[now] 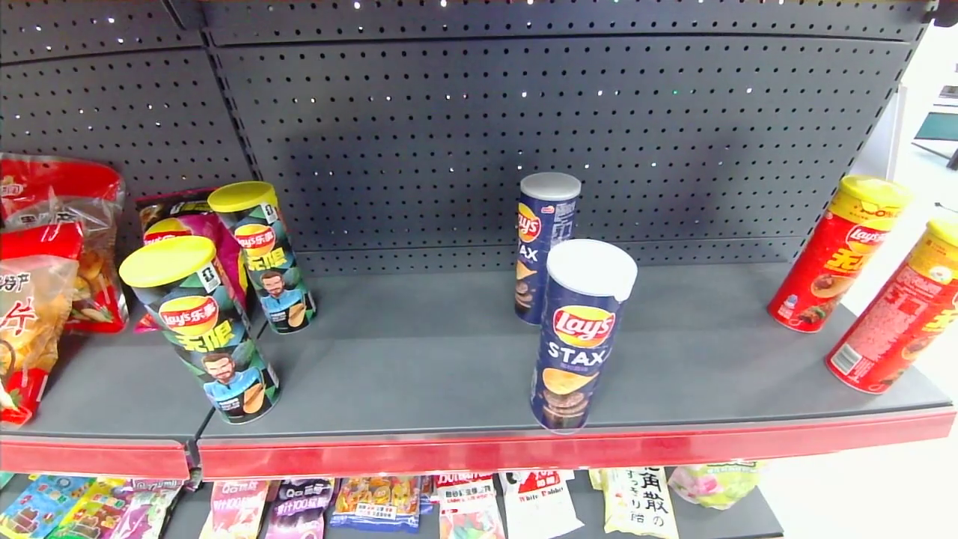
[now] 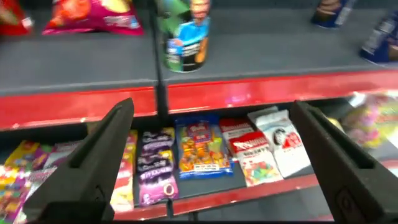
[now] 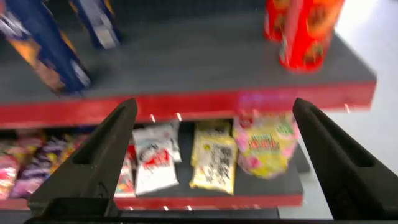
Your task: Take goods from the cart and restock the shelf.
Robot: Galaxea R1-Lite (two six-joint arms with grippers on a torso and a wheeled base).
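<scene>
Head view gives us the shelf (image 1: 419,367), grey with a red front edge, and six chip cans standing on it in three pairs. Near the middle, the front blue can (image 1: 580,337) stands close to the front edge, and the rear blue can (image 1: 542,247) stands just behind it, nearer the pegboard back. Toward the left, the front green can (image 1: 202,329) and the rear green can (image 1: 266,258), both with yellow lids, stand one behind the other. Beside them are red snack bags (image 1: 45,254) at the left end. At the right end, the inner red can (image 1: 838,254) and the outer red can (image 1: 894,314) stand near each other.

Below, small packets (image 1: 539,501) lie in a row on the lower shelf.

From the left wrist view we see the left gripper (image 2: 212,106) out in front of the shelf edge. Its fingers (image 2: 99,149) are spread wide with nothing between them. The right gripper (image 3: 214,102) sits likewise before the edge, and its fingers (image 3: 93,162) are also wide apart and hold nothing.
</scene>
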